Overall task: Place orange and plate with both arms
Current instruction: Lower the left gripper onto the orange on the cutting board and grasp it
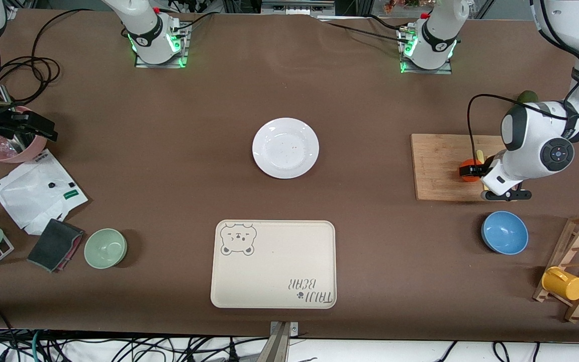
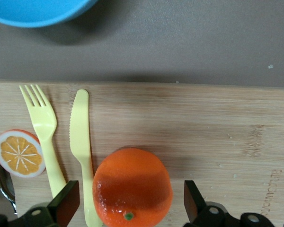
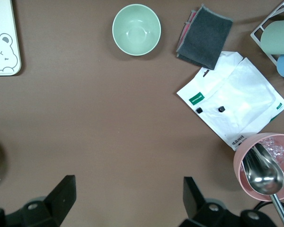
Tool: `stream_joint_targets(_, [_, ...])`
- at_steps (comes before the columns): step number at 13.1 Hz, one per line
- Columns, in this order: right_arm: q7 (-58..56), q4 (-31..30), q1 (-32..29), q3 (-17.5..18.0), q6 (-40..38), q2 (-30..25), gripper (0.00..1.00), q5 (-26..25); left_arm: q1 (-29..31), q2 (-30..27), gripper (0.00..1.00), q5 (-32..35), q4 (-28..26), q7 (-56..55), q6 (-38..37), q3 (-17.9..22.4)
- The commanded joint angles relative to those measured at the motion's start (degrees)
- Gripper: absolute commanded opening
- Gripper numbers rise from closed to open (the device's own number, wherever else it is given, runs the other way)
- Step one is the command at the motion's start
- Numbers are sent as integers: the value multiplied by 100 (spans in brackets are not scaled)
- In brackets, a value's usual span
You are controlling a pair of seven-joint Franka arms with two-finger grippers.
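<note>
Orange (image 2: 132, 187): glossy red-orange, seen on the cutting board (image 1: 440, 166).
Left gripper (image 2: 131, 203): fingers spread, set around the fruit.
Right gripper (image 3: 128, 201): held spread over bare table, waiting.

Front view: high camera across the surface (image 1: 169, 166), facing both arm bases along its top edge, looking steeply down, whole surface in frame. Left wrist view: looks straight down, close above the cutting board (image 2: 203, 137), end effector fingers (image 2: 66, 203) at frame edge; shares the board (image 1: 438, 166), orange (image 2: 132, 187) (image 1: 468, 167) and blue bowl (image 2: 33, 9) (image 1: 504, 232) with the front view. Right wrist view: higher up, straight down at the right arm's end; shares the green bowl (image 3: 136, 29) (image 1: 105, 248), white bag (image 3: 234, 101) (image 1: 35, 193) and tray (image 3: 2, 42) (image 1: 273, 264) corner with the front view.
</note>
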Motion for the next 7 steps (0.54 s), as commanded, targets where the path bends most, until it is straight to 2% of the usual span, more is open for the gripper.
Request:
stream_joint_targets(1, [74,-113,12,3,-29,-145,100,10,-9,-173,97,147,-147,-40,91,-6])
stream_joint_targets(7, [74,-113,12,3,-29,-145,100,10,0,-120,97,147,-147,-40,91,-15])
